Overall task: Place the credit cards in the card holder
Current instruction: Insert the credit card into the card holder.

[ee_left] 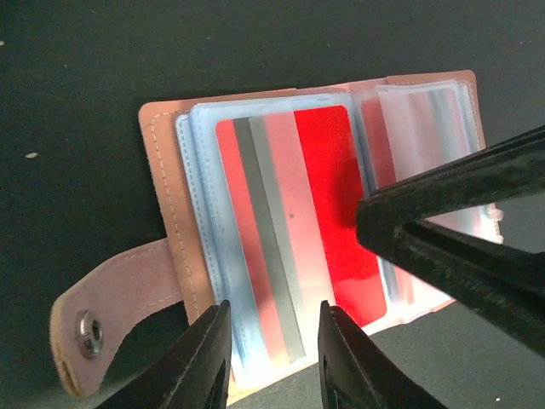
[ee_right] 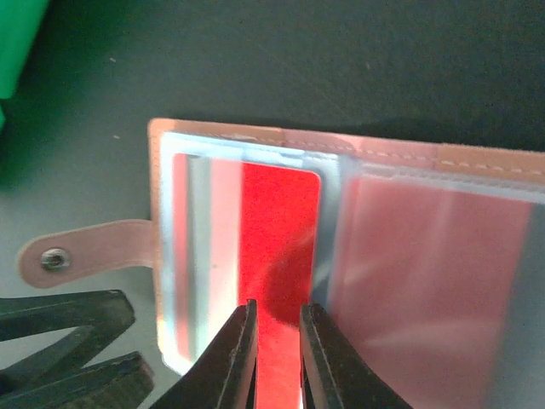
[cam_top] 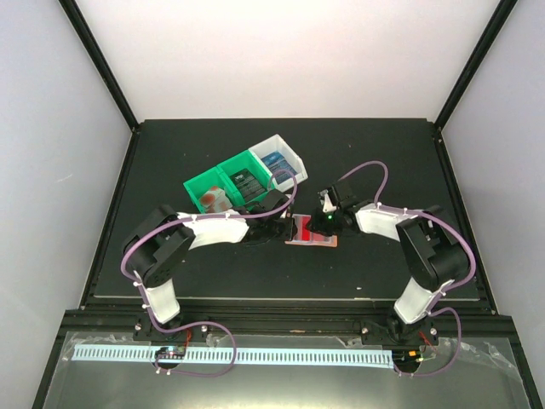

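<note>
In the top view much is hard to read: the left gripper (cam_top: 283, 220) and right gripper (cam_top: 327, 223) crowd over the card holder (cam_top: 312, 233), which shows only as a small red and pink patch on the dark table (cam_top: 383, 162). Behind them, the cards lying in the green bin (cam_top: 197, 182) and the white bin (cam_top: 292, 154) are too small to tell apart.

In its own wrist view the left gripper (ee_left: 272, 345) has its fingers moderately apart, and their tips are in view above the bottom edge. They straddle the near end of the red card (ee_left: 328, 170) and hold nothing; we cannot tell whether they touch the sleeve. The right gripper (ee_right: 277, 341) is nearly closed, with only a narrow slit where red shows through. Its tip sits on the red card (ee_right: 277, 213) (whether it pinches or merely presses, we cannot tell). Seen from the left wrist, the right gripper (ee_left: 443, 230) hides part of the right-hand sleeves.

The card holder (ee_left: 162, 162) lies open and flat between the two grippers, its long axis running left to right. From the left wrist its snap tab (ee_left: 111, 298) points down-left. The red card sits in the leftmost clear sleeve, its long axis crossing the holder's, with a grey stripe running along its length.
</note>
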`<state>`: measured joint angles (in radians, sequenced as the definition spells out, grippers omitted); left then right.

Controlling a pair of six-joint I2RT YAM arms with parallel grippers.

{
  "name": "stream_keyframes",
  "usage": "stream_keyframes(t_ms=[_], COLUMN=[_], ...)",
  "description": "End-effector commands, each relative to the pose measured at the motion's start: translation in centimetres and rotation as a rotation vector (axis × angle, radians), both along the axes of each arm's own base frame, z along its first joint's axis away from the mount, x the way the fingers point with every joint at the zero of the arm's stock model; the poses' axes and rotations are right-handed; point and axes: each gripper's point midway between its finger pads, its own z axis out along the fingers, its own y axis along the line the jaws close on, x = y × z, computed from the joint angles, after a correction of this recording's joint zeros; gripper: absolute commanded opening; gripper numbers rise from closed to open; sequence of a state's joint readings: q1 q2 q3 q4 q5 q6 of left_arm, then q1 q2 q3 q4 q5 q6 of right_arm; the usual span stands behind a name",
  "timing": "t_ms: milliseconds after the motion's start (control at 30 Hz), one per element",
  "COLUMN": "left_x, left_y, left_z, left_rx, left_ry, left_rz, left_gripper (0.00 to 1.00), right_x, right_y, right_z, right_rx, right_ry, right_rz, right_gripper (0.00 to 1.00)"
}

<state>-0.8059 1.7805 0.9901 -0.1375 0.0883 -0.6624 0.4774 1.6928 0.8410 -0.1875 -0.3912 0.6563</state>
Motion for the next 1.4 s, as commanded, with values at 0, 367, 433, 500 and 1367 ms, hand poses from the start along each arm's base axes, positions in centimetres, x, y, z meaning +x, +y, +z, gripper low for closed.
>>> stream_keyframes(t_ms=[0,367,433,500,1367], left_x=[0.3,0.3,0.3,0.3,1.5], left_y=[-0.7,-0.6,-0.7,-0.6,2.1], left_z=[-0.2,-1.1,-1.2,-1.3,4.6], left_rx=[-0.035,-0.012,-0.012,-0.007,0.123], left_ry=[0.014,0.031,0.032,0.034,-0.165], left_rz=[-0.012,-0.016,-0.017,-0.017,-0.081], left_gripper=[0.31,0.30,0.28,0.26,0.56], right_x=[-0.1,0.1,0.1,0.1,1.3], right_y=[-0.5,-0.7,-0.7,-0.9,-2.3], right_z=[-0.9,-0.8,-0.7,-0.7,6.4], right_rx=[-0.071,-0.161,-0.178,-0.220,-0.227], right_ry=[0.003,-0.030,-0.039,-0.051,-0.231], right_rz=[0.004,0.004,0.005,0.007,-0.056], right_gripper=[0.19,0.19,0.20,0.20,0.31])
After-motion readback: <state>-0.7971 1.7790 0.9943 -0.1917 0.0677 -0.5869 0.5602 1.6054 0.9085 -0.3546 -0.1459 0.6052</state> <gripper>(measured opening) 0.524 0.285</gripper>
